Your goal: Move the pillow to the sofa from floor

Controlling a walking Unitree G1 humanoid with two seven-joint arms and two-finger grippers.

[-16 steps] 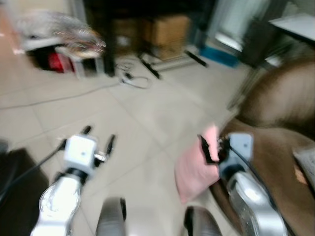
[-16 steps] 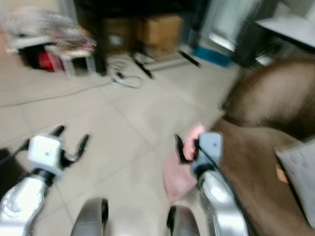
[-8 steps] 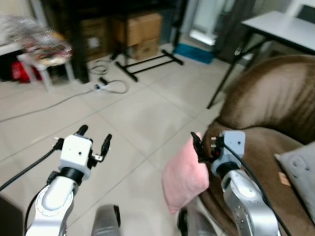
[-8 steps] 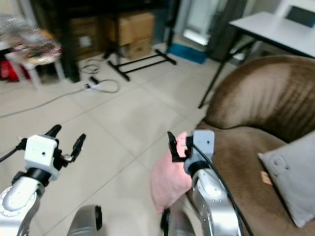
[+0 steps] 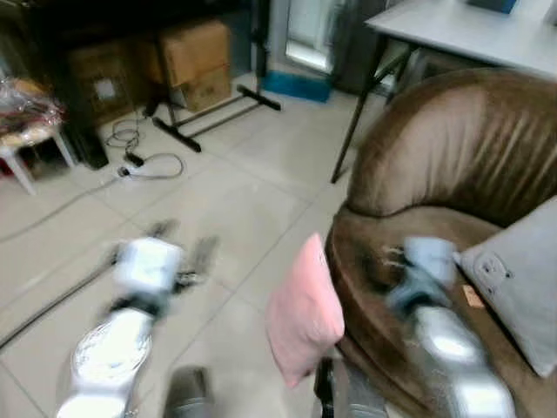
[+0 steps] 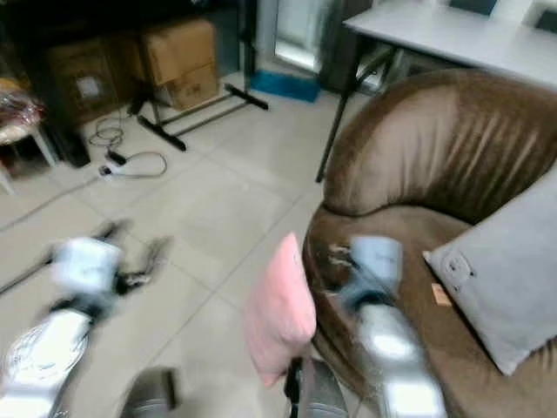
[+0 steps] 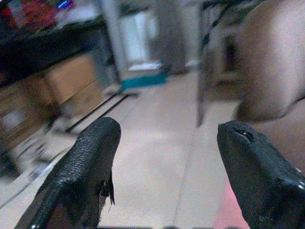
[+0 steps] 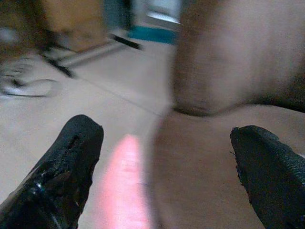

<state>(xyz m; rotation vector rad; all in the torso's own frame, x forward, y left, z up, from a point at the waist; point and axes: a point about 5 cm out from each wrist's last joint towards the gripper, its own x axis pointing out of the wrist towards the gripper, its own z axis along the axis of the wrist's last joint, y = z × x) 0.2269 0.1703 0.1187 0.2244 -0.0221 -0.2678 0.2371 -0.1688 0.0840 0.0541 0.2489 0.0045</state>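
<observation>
Right hand: blurred, right of centre in the left eye view [image 5: 409, 261], over the sofa seat; its wrist view shows the two black fingers [image 8: 62, 171] spread wide, nothing between them.
Left hand: blurred at lower left [image 5: 165, 257], above the floor; fingers [image 7: 90, 157] wide apart in its wrist view, holding nothing.
Pillow: the pink pillow [image 5: 303, 312] stands on edge just below centre, leaning against the sofa's front; I can't tell whether its bottom corner rests on the floor. No hand touching it. From the right wrist it shows as a pink streak [image 8: 121, 186] between the fingers.
Sofa: brown, rounded back, taking up the right half of the frame [image 5: 452, 148].
Grey cushion: at the right edge, propped on the sofa seat [image 5: 518, 274]; a small orange tag [image 5: 473, 297] lies on the seat just beside it.
Floor: pale tiles [image 5: 235, 192] across the centre and left.
Desk: white top with dark legs, upper right [image 5: 461, 26].
Background: cardboard boxes [image 5: 196, 61] at upper centre-left, a black stand [image 5: 213, 109] and coiled cable [image 5: 144, 161] on the tiles below them.
</observation>
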